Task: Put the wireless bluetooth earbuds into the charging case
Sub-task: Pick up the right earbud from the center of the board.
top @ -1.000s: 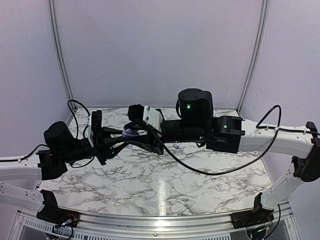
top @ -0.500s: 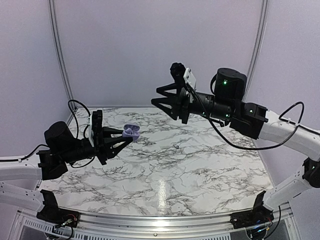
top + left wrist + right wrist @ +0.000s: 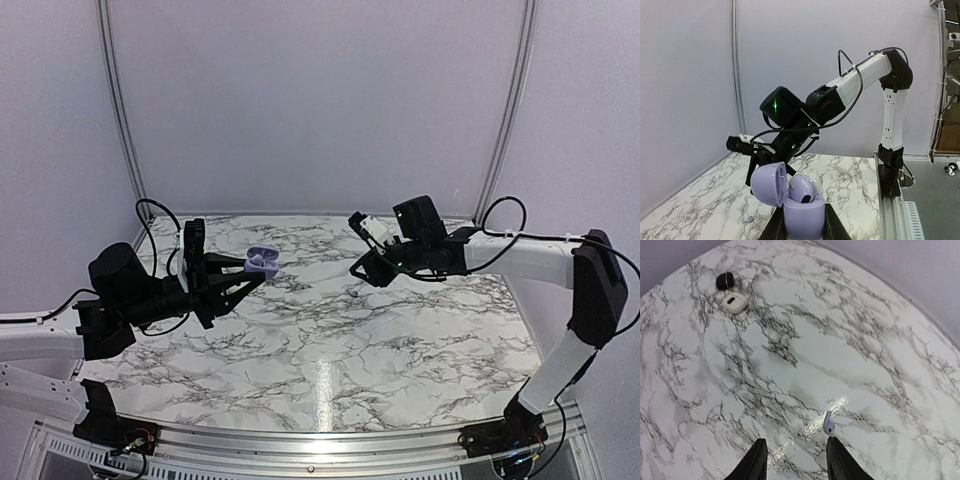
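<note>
My left gripper (image 3: pixel 255 272) is shut on the base of an open lilac charging case (image 3: pixel 802 220), held upright above the table's left side. Its lid (image 3: pixel 769 184) is hinged back, and one lilac earbud (image 3: pixel 804 190) sits in the case. A second lilac earbud (image 3: pixel 828 423) lies loose on the marble right of centre, also seen as a small earbud (image 3: pixel 352 293) from the top camera. My right gripper (image 3: pixel 796 467) is coming down toward it, still well above the table, open with nothing between its fingers. The earbud lies just ahead of the right finger (image 3: pixel 837 462).
A black case (image 3: pixel 725 281) and a white case (image 3: pixel 734 303) lie together on the marble table (image 3: pixel 320 360), far from the right gripper. The right arm (image 3: pixel 850 85) reaches across from the right side. A metal rail (image 3: pixel 300 440) runs along the near edge.
The right arm left the case, swung high, then came down toward the table right of centre over the loose earbud. The left arm has held still with the case.
</note>
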Motion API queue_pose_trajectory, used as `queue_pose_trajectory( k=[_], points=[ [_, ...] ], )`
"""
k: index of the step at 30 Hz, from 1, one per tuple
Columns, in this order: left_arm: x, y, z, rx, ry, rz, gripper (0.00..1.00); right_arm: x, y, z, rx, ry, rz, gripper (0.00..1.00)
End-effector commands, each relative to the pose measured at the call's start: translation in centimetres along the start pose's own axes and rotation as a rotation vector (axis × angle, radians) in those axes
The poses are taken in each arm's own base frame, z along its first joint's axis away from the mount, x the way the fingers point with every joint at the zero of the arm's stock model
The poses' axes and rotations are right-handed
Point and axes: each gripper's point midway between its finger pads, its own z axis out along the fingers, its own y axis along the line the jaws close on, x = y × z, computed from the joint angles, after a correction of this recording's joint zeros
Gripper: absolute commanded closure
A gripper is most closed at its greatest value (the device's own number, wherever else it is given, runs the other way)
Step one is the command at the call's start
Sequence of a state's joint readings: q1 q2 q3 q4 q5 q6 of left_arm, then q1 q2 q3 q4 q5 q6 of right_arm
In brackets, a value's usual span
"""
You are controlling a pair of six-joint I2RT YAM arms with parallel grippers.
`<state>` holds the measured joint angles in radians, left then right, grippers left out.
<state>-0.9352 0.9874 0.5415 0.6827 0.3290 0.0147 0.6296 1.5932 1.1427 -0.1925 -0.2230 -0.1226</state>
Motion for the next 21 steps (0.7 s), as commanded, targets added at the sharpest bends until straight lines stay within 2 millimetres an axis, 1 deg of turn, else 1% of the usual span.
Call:
queue_pose_trajectory(
  k=[1,6,11,14,17,20,21],
  points=[
    [-1.1,0.2,0.1,-0.013,-0.029,0.008,1.00,2.6,-2.3,2.8,0.062,0.054,0.012,0.59],
    [-0.9,0.3,0.0,-0.023,-0.028,0.015,1.00,6.1,-3.4,5.7,0.080,0.133,0.007,0.60],
    [-0.3,0.4,-0.1,-0.024,-0.016,0.029,1.00,8.4,-4.1,7.6,0.086,0.190,-0.002,0.60],
    [-0.2,0.3,-0.1,-0.024,-0.014,0.032,1.00,9.4,-4.6,8.4,0.094,0.210,-0.003,0.60],
    [-0.2,0.3,-0.1,-0.024,-0.013,0.035,1.00,9.7,-4.6,9.0,0.085,0.207,-0.009,0.60],
    [-0.2,0.3,-0.1,-0.023,-0.014,0.039,1.00,10.7,-5.2,9.9,0.106,0.241,-0.023,0.61],
    [-0.2,0.3,-0.1,-0.022,-0.015,0.040,1.00,10.7,-5.3,10.0,0.109,0.242,-0.026,0.61]
  ],
)
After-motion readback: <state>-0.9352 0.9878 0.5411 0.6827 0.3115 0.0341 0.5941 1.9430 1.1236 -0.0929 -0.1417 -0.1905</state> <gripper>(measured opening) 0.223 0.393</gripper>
